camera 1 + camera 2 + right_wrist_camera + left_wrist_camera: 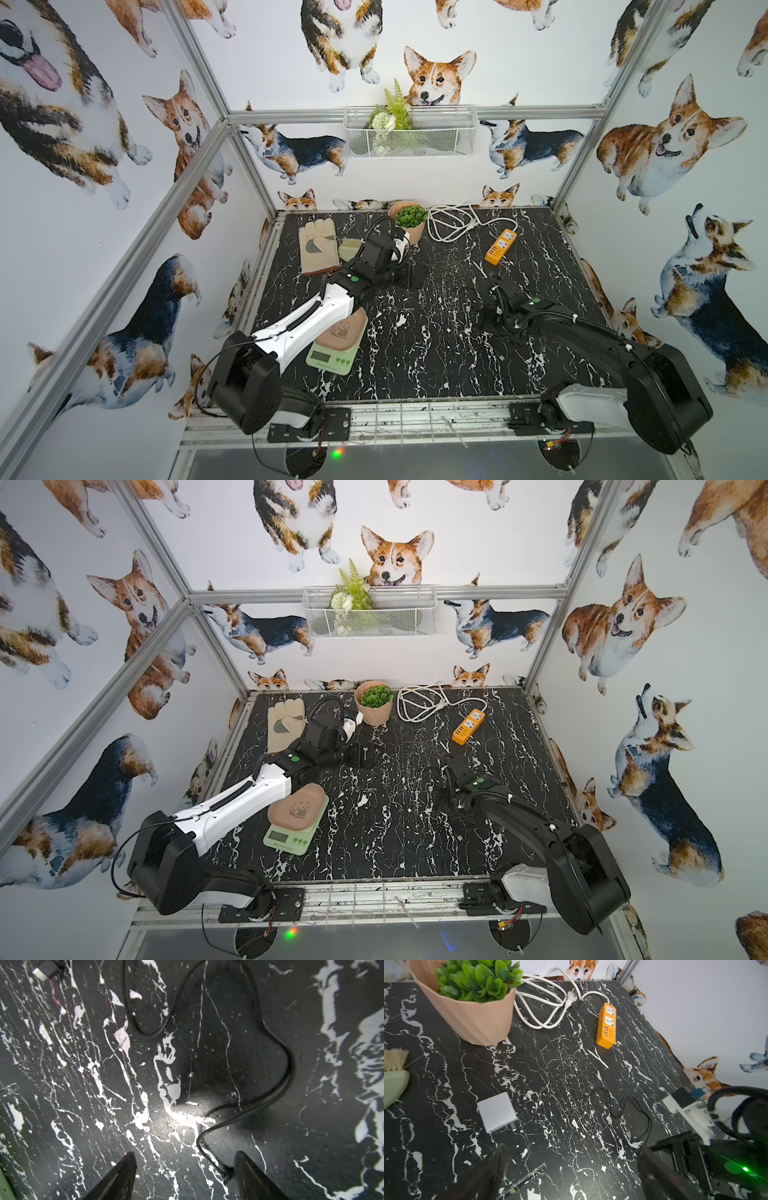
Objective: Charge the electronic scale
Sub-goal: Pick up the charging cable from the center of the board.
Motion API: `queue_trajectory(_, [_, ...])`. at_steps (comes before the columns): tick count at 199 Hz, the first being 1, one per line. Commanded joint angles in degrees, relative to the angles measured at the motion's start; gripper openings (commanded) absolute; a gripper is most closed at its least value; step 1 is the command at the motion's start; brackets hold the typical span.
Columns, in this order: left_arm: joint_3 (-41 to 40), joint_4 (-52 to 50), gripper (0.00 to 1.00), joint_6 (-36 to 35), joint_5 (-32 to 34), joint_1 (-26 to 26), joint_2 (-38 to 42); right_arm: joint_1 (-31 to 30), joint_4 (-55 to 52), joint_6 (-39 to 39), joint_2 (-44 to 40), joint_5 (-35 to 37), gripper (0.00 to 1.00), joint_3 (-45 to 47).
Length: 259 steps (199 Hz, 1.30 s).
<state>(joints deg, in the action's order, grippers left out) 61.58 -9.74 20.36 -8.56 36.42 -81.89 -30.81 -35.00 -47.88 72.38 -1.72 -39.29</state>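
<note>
While the left pincer (pixel 572 1148) gapes released beyond the electronic scale (pixel 295 820), the right pincer (pixel 184 1154), unclenched, straddles a black cable plug (pixel 227 1175).

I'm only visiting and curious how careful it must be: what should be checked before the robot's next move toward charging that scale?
1. Right gripper open above the black cable: ok.
2. Cable's plug end within its jaws: ok, close to one side.
3. Left gripper open, empty: ok.
4. White charger block lying free: ok.
5. Electronic scale charging port seen: cannot tell.
6. Orange power strip plugged in: not ok, its plug lies on the table.
</note>
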Motion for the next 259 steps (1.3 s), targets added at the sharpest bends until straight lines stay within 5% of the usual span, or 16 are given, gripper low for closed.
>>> queue_trajectory(1, [-0.29,2.22,1.00,0.74,1.50,1.09,-0.39,-0.35,1.31,-3.11,2.07,4.36,0.71,0.01])
queue_trajectory(68, [-2.46,3.49,0.99,0.48,1.93,3.00,-0.14,-0.39,2.80,-3.38,6.81,5.41,0.42,-0.61])
queue_trajectory(117, [-5.61,7.78,0.99,-2.60,-1.23,7.82,0.24,-0.35,3.34,-3.63,5.14,5.31,0.00,-2.14])
queue_trajectory(167, [-10.82,14.85,0.96,-4.19,-2.39,14.08,1.20,0.99,3.68,-6.97,-0.12,3.20,0.00,-6.50])
queue_trajectory(210, [-16.77,27.99,0.93,-7.97,4.73,21.32,-0.45,5.63,14.14,-18.87,-7.69,-3.70,0.00,-4.99])
queue_trajectory(259, [-14.49,39.32,0.86,-11.01,8.84,25.57,-8.80,5.85,21.84,-30.32,-11.83,-6.35,0.00,-4.00])
